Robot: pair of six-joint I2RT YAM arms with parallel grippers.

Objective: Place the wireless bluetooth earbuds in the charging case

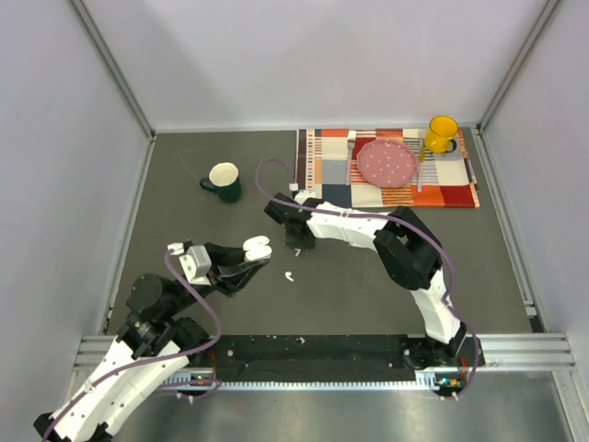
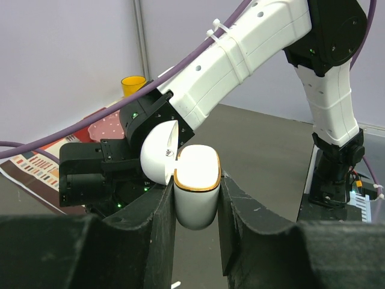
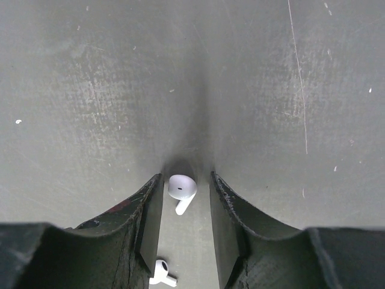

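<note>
The white charging case point(image 2: 196, 194) has its lid point(image 2: 157, 153) hinged open, and my left gripper point(image 2: 195, 186) is shut on its body. It holds the case point(image 1: 258, 247) off the table, left of centre. My right gripper point(image 3: 185, 178) is open and points down at the table. One white earbud point(image 3: 181, 190) lies on the table between its fingers, close to the left one. A second earbud point(image 3: 161, 272) lies nearer the camera by the left finger. In the top view one earbud point(image 1: 289, 275) lies just right of the case, and the right gripper point(image 1: 296, 243) is above it. I see no other earbuds.
A green mug point(image 1: 224, 181) stands at the back left. A striped placemat point(image 1: 456, 191) at the back right carries a pink plate point(image 1: 386, 163), cutlery and a yellow mug point(image 1: 442, 134). The right arm point(image 2: 240, 66) reaches across close behind the case.
</note>
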